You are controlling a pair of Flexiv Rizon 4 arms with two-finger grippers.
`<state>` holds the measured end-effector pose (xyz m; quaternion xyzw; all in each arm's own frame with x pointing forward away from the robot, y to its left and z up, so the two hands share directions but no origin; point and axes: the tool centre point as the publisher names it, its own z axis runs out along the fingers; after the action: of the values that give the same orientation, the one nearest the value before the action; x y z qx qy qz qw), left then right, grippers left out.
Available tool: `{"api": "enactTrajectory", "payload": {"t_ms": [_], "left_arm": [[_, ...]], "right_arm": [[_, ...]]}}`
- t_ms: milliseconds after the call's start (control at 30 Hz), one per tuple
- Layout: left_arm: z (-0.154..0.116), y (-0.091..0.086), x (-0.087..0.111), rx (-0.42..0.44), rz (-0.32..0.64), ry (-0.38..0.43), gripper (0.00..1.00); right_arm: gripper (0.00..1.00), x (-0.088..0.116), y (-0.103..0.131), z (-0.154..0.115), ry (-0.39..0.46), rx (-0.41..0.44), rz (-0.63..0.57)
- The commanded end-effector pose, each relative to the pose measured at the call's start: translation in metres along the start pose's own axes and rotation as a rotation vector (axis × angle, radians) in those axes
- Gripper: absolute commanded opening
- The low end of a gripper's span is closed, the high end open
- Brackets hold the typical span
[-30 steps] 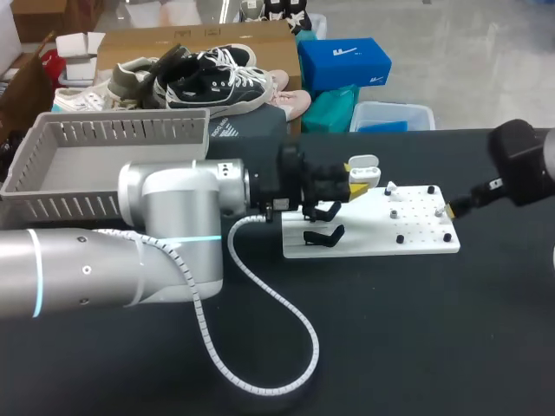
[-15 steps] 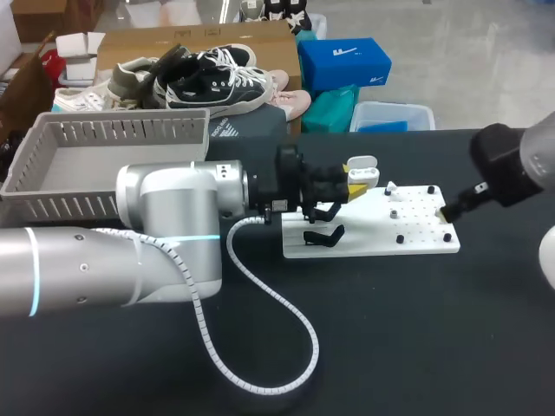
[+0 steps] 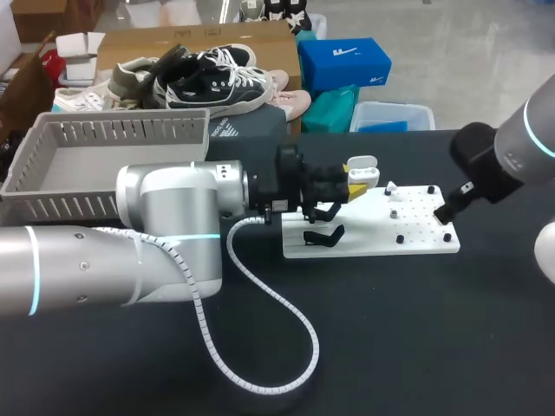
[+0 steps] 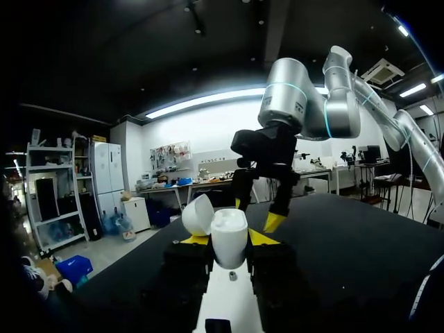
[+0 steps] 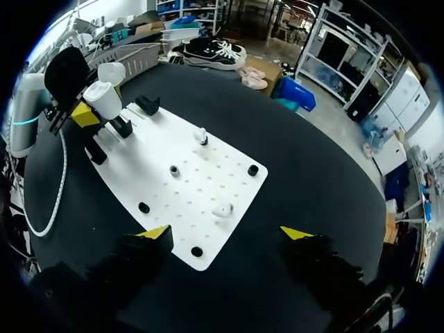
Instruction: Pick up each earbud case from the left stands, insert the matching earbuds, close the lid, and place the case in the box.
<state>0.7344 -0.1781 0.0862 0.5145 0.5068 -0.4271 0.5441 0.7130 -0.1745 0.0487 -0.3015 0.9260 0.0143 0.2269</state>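
My left gripper (image 3: 349,188) is shut on a white earbud case (image 3: 364,174) and holds it upright over the left end of the white board (image 3: 373,236). In the left wrist view the case (image 4: 229,223) sits between the yellow tips of the left gripper (image 4: 229,241), its lid (image 4: 197,215) swung open. My right gripper (image 5: 225,233) is open above the board's right end (image 5: 186,182), with one white earbud (image 5: 222,209) just ahead of its fingers. A second earbud (image 5: 201,135) stands farther along the board. The right gripper (image 3: 448,211) hangs over the board's right edge.
A grey slatted basket (image 3: 111,130) stands at the table's back left. Black stands (image 3: 324,234) rise from the board's left part, and small black pegs (image 5: 252,169) dot its right part. My left arm (image 3: 113,256) and its white cable (image 3: 260,347) cover the front left.
My right arm has swung in from the right, bringing its gripper over the board's right end. The left arm and the case have stayed still.
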Motion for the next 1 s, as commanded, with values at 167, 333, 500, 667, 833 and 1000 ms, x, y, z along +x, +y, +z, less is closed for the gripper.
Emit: {"api": "enactTrajectory", "payload": {"t_ms": [167, 333, 500, 667, 833, 1000], "left_arm": [[-0.001, -0.001, 0.0, -0.003, 0.002, -0.002, 0.0], [-0.001, -0.001, 0.0, -0.003, 0.002, -0.002, 0.0], [-0.001, -0.001, 0.0, -0.003, 0.002, -0.002, 0.0], [-0.001, -0.001, 0.0, -0.003, 0.002, -0.002, 0.0], [-0.001, -0.001, 0.0, -0.003, 0.002, -0.002, 0.0], [-0.001, -0.001, 0.0, -0.003, 0.002, -0.002, 0.0]], "right_arm": [[0.69, 0.001, 0.003, 0.007, 0.003, 0.422, -0.017], [0.55, -0.001, 0.007, 0.011, 0.023, 0.439, -0.065], [0.52, -0.003, 0.01, 0.014, 0.027, 0.443, -0.076], [0.53, -0.005, 0.009, 0.018, 0.039, 0.444, -0.075], [0.52, -0.004, 0.008, 0.023, 0.056, 0.449, -0.077], [0.53, -0.004, 0.007, 0.027, 0.067, 0.444, -0.077]]}}
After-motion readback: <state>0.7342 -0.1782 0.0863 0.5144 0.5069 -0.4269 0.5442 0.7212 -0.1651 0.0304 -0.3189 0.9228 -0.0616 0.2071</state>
